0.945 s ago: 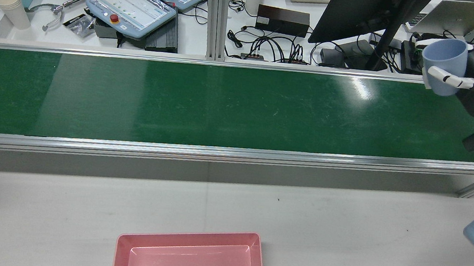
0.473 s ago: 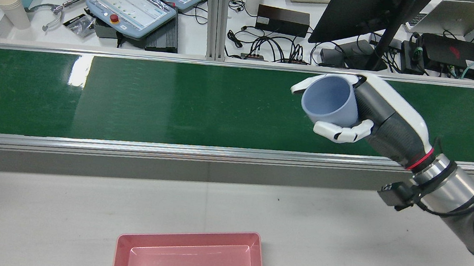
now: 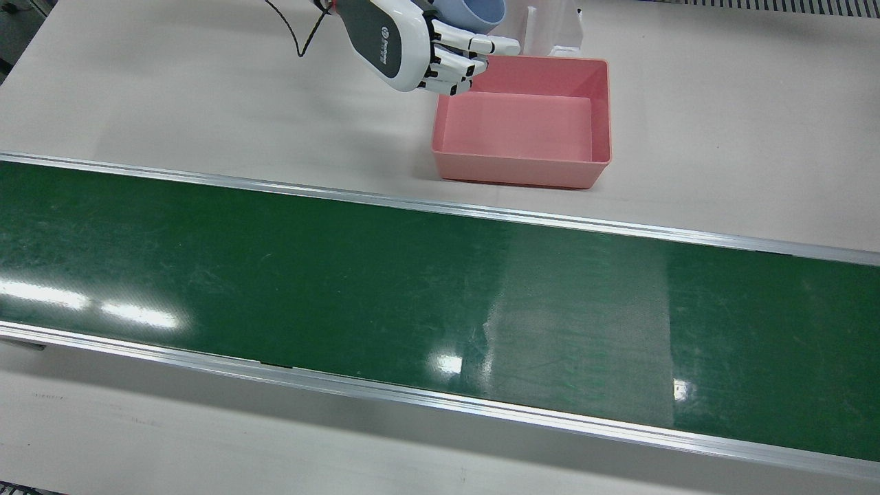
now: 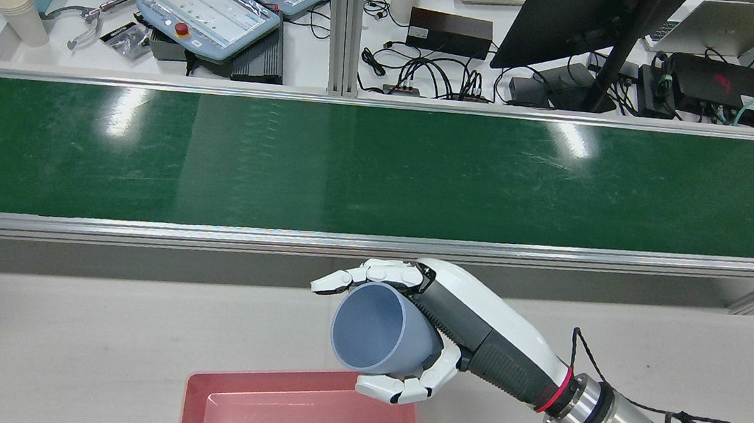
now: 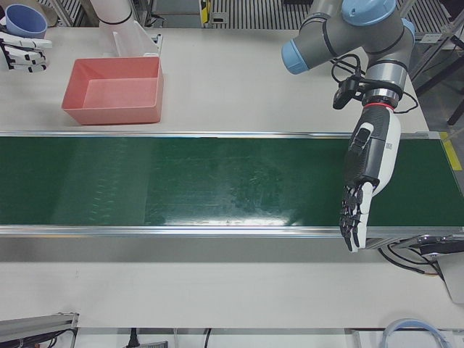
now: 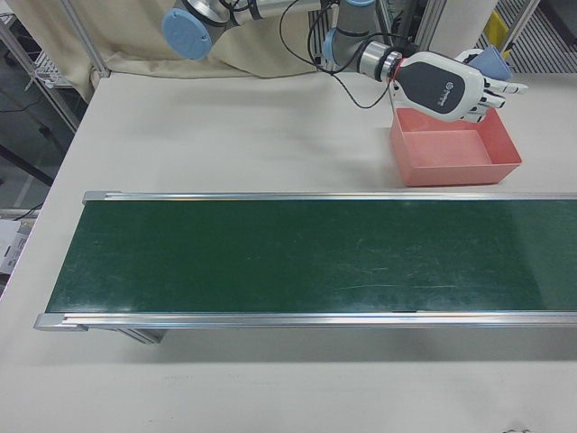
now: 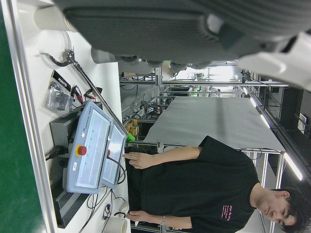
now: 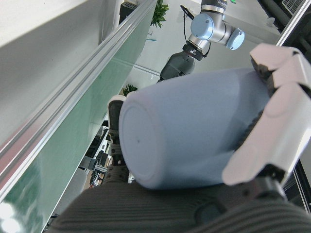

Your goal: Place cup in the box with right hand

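Note:
My right hand [image 4: 448, 334] is shut on a light blue cup [image 4: 374, 334] and holds it tilted, mouth toward the rear camera, just above the far right corner of the pink box [image 4: 261, 376]. In the front view the hand [image 3: 405, 41] and cup [image 3: 478, 12] hang at the box's [image 3: 515, 172] upper left corner. The right hand view shows the cup's base and side [image 8: 189, 141] between white fingers [image 8: 277, 141]. The box is empty. My left hand [image 5: 366, 181] is open, fingers stretched out over the belt's end, far from the box [image 5: 109, 114].
The green conveyor belt [image 4: 284, 160] with aluminium rails runs across the table between the box and the operators' desk. That desk holds teach pendants [image 4: 209, 12], a monitor [image 4: 580, 15], cables and paper cups [image 4: 19, 13]. A white arm pedestal [image 3: 553, 27] stands right behind the box.
My right hand has carried the cup from the far right side beyond the belt, across the belt and back down to the pink box's edge. The grip stayed closed.

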`<action>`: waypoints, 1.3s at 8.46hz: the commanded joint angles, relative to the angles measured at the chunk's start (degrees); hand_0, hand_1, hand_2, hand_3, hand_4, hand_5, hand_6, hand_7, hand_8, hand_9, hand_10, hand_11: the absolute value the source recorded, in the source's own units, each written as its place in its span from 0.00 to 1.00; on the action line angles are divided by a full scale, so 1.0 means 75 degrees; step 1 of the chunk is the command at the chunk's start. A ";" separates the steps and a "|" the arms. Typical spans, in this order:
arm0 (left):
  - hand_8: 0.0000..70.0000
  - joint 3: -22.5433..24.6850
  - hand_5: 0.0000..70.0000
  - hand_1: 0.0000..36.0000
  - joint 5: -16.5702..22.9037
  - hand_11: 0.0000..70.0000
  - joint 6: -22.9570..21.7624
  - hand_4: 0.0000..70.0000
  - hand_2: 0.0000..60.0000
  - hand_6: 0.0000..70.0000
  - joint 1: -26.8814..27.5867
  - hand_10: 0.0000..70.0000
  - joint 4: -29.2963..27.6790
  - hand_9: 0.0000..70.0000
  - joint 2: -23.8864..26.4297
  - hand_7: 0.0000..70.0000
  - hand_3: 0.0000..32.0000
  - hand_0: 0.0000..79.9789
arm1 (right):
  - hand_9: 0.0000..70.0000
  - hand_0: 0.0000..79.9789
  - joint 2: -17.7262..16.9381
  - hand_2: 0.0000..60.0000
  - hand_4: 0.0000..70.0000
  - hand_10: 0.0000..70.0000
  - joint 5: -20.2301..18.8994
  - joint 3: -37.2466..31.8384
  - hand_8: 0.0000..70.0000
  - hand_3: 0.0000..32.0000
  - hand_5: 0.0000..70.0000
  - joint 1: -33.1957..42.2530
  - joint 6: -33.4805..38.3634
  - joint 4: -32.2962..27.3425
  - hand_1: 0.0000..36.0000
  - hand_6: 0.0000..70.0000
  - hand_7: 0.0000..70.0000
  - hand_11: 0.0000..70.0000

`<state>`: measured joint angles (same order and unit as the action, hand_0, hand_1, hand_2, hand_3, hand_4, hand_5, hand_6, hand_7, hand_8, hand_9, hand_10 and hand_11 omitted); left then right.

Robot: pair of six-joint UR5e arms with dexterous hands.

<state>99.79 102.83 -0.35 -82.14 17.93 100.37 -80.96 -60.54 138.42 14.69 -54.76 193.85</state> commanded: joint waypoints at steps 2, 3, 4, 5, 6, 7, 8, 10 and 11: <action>0.00 -0.0004 0.00 0.00 0.0000 0.00 0.0000 0.00 0.00 0.00 0.0007 0.00 0.0000 0.00 0.0000 0.00 0.00 0.00 | 0.06 0.59 0.0048 0.00 0.00 0.00 0.0162 -0.0058 0.01 0.00 0.06 -0.0680 -0.0303 -0.0030 0.40 0.06 0.21 0.00; 0.00 -0.0004 0.00 0.00 0.0000 0.00 0.0000 0.00 0.00 0.00 -0.0005 0.00 0.0000 0.00 0.0000 0.00 0.00 0.00 | 0.01 0.52 0.0048 0.00 0.00 0.00 0.0162 -0.0093 0.00 0.00 0.04 -0.0681 -0.0292 -0.0030 0.27 0.04 0.13 0.00; 0.00 -0.0004 0.00 0.00 0.0000 0.00 0.0000 0.00 0.00 0.00 0.0007 0.00 -0.0012 0.00 0.0000 0.00 0.00 0.00 | 0.01 0.48 0.0048 0.02 0.00 0.00 0.0162 -0.0093 0.00 0.00 0.03 -0.0693 -0.0292 -0.0030 0.22 0.03 0.13 0.00; 0.00 -0.0004 0.00 0.00 0.0000 0.00 0.0000 0.00 0.00 0.00 0.0007 0.00 -0.0012 0.00 0.0000 0.00 0.00 0.00 | 0.01 0.46 0.0048 0.07 0.00 0.00 0.0162 -0.0105 0.00 0.00 0.03 -0.0716 -0.0292 -0.0030 0.22 0.04 0.14 0.00; 0.00 -0.0016 0.00 0.00 0.0000 0.00 0.0000 0.00 0.00 0.00 0.0007 0.00 -0.0012 0.00 0.0000 0.00 0.00 0.00 | 0.02 0.46 0.0048 0.09 0.00 0.00 0.0162 -0.0093 0.00 0.00 0.03 -0.0716 -0.0280 -0.0030 0.22 0.04 0.15 0.00; 0.00 -0.0016 0.00 0.00 0.0000 0.00 0.0000 0.00 0.00 0.00 0.0007 0.00 -0.0012 0.00 0.0000 0.00 0.00 0.00 | 0.02 0.45 0.0048 0.12 0.00 0.00 0.0162 -0.0093 0.00 0.00 0.03 -0.0716 -0.0292 -0.0030 0.23 0.04 0.15 0.00; 0.00 -0.0016 0.00 0.00 0.0000 0.00 0.0000 0.00 0.00 0.00 -0.0005 0.00 -0.0012 0.00 0.0000 0.00 0.00 0.00 | 0.03 0.45 0.0048 0.13 0.00 0.00 0.0162 -0.0093 0.00 0.00 0.03 -0.0728 -0.0280 -0.0030 0.24 0.04 0.16 0.00; 0.00 -0.0016 0.00 0.00 0.0000 0.00 0.0000 0.00 0.00 0.00 0.0007 0.00 -0.0012 0.00 0.0000 0.00 0.00 0.00 | 0.04 0.46 0.0048 0.16 0.00 0.00 0.0162 -0.0082 0.00 0.00 0.03 -0.0717 -0.0222 -0.0030 0.26 0.05 0.20 0.00; 0.00 -0.0016 0.00 0.00 0.0000 0.00 0.0000 0.00 0.00 0.00 0.0007 0.00 -0.0012 0.00 0.0000 0.00 0.00 0.00 | 0.14 0.53 0.0013 0.63 0.00 0.00 0.0162 0.0093 0.04 0.00 0.07 -0.0403 -0.0210 -0.0018 0.54 0.09 0.37 0.01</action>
<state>99.67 102.83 -0.35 -82.11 17.84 100.37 -80.60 -59.33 137.74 9.27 -56.72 193.62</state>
